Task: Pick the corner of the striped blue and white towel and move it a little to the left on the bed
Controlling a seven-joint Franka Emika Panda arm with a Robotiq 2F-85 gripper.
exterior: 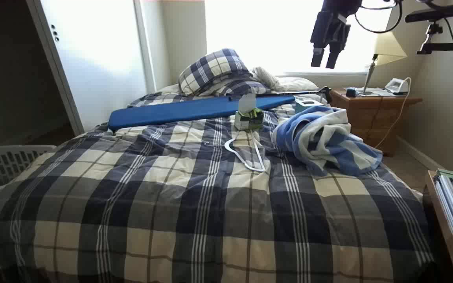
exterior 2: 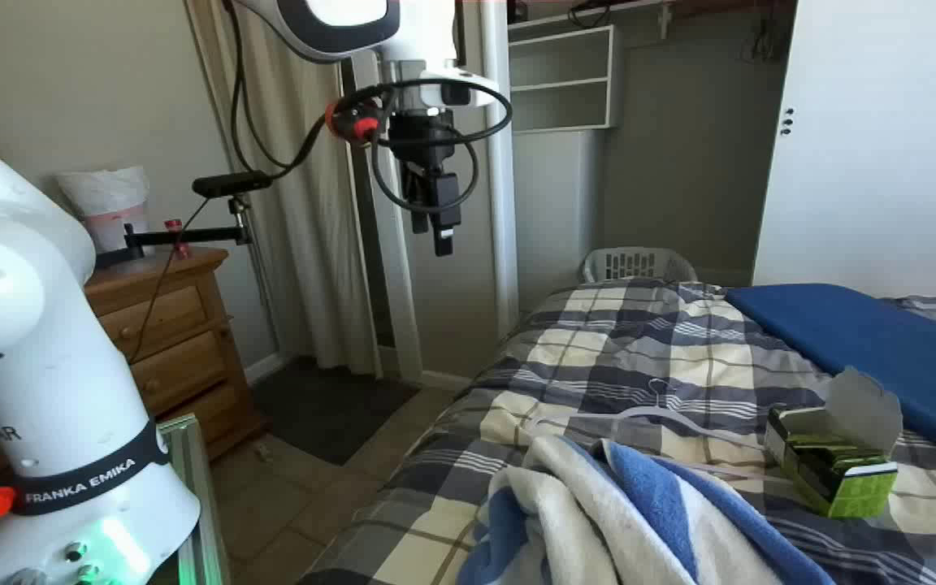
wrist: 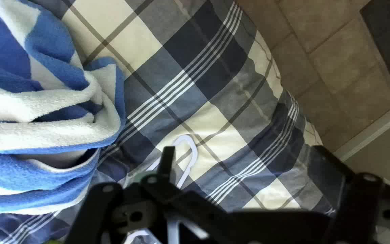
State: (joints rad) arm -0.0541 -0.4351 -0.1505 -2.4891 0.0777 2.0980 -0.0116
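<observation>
Two fingers (wrist: 165,162) stand wide apart on our gripper (exterior: 324,65), which hangs in midair with nothing between its tips; we judge this to be the approach. Off to one side of those fingers in the wrist view lies the towel (exterior: 321,143), heaped in loose folds on the bed (exterior: 210,212), toward the side where a nightstand (exterior: 358,114) stands. A blue-hemmed flap (wrist: 109,76) may be the corner we want, but among so many folds we cannot be sure.

That doubt is our chief risk: a grip taken too deep could pinch several layers and drag the whole heap; one too shallow could slip off. Fingers driven too low might gather quilt (wrist: 212,125) as well. Near the towel lie a hanger (exterior 2: 651,412) and a box (exterior 2: 858,491) with its lid up, so folds trailing low on that side could snag the one or tip the other. A pull the opposite way could send the towel over the bed's edge, which lies close. Farther out, a board (exterior: 179,112) stretches across the bed; we think it safe from a small shift.
</observation>
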